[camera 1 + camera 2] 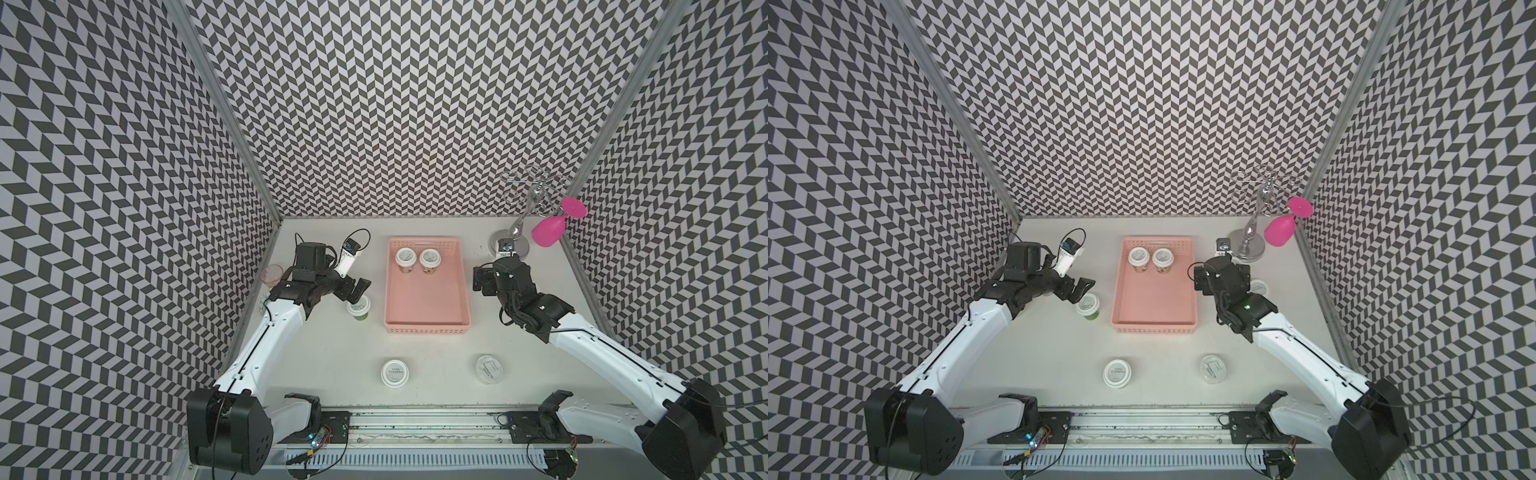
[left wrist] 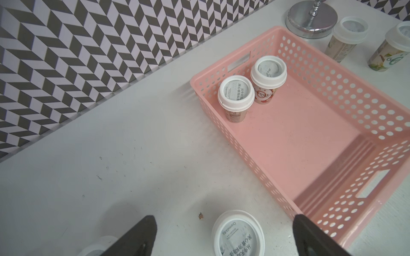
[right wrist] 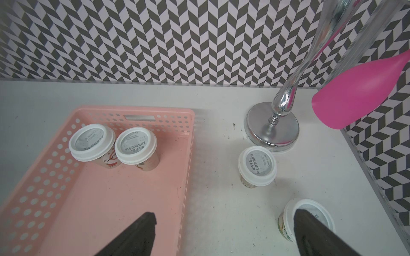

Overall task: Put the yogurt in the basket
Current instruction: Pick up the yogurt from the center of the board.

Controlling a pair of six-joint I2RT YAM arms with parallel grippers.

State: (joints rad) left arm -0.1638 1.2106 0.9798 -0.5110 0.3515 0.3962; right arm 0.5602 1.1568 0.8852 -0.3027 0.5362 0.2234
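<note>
Two yogurt cups [image 1: 406, 257] in basket [image 1: 428, 331], rest still out on worktop [image 1: 332, 349], green-label cup [image 1: 358, 307] just beside left jaws; both arms' jaws apart, empty

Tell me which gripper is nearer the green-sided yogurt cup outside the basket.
Left. The left gripper hangs open just over the green-sided yogurt cup; the right gripper is on the other side of the basket.

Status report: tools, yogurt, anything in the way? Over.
Left tool open, over green cup beside basket. Right tool open, empty. Two yogurt cups in basket. Metal stand close to right-side cups.
</note>
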